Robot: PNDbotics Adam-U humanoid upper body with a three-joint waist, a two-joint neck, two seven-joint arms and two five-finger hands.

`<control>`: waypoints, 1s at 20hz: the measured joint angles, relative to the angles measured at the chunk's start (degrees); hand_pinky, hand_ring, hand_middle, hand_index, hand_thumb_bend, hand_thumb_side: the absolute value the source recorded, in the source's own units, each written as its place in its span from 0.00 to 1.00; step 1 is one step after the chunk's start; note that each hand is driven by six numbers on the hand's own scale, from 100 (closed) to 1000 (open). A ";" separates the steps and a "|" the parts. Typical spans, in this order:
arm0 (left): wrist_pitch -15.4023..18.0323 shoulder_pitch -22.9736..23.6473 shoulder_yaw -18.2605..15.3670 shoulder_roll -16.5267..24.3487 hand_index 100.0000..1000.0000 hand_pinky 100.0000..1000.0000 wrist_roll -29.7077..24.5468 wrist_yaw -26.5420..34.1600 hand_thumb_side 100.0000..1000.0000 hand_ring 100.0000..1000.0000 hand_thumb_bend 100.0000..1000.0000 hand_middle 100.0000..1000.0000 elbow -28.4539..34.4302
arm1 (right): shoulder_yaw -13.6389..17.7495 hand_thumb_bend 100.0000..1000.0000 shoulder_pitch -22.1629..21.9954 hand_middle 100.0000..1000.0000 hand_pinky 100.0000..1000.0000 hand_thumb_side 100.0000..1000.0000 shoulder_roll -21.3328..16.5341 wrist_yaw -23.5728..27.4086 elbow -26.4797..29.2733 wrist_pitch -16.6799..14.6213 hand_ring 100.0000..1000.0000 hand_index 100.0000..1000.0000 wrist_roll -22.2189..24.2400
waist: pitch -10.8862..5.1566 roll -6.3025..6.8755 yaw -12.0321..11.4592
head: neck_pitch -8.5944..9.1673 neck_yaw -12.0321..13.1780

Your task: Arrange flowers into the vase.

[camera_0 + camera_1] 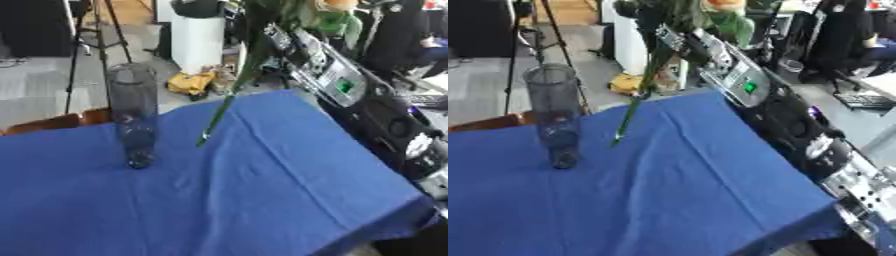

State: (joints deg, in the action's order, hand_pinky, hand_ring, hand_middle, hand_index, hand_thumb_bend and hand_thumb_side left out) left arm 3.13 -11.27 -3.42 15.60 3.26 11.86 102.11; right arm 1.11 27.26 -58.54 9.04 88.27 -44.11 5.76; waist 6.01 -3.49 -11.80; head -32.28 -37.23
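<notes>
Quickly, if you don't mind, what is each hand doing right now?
Left hand: not in view.
Right hand: raised at the top of the view, holding the flower by its stem above the blue table; its fingers cannot be made out.

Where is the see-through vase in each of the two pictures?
Left eye view: the vase stands left of the middle, on the blue cloth.
Right eye view: the vase stands nearer the left edge, on the same cloth.
Shared landmark: the green flower stem hangs in the air just right of the vase in both views, its tip pointing down at the cloth.
</notes>
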 measured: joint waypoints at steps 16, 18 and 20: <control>0.00 -0.07 -0.01 0.01 0.80 0.44 0.01 0.00 0.93 0.51 0.25 0.56 0.00 | 1.01 0.00 2.80 0.00 0.00 1.00 -0.25 -3.92 -8.10 -2.41 0.01 0.11 -1.87 | -0.20 -0.10 -0.94 | -0.01 -0.68; 0.00 -0.08 -0.01 0.01 0.80 0.44 0.01 0.00 0.93 0.51 0.25 0.56 0.00 | 1.01 0.00 2.82 0.00 0.00 1.00 -0.25 -3.95 -8.15 -2.42 0.00 0.11 -2.07 | -0.20 -0.10 -0.99 | -0.01 -0.68; 0.00 -0.15 -0.01 0.01 0.80 0.44 0.01 0.00 0.93 0.51 0.25 0.56 0.00 | 1.04 0.00 2.97 0.00 0.00 1.00 -0.25 -3.95 -8.46 -2.19 0.00 0.11 -2.47 | -0.33 -0.10 -1.36 | -0.01 -0.68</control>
State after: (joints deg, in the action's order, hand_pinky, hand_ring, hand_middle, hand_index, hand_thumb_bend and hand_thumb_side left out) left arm 3.13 -11.42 -3.43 15.61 3.27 11.86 102.11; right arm 2.16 30.23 -58.78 5.09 79.81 -46.30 3.29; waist 5.69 -3.59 -13.15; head -32.29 -37.91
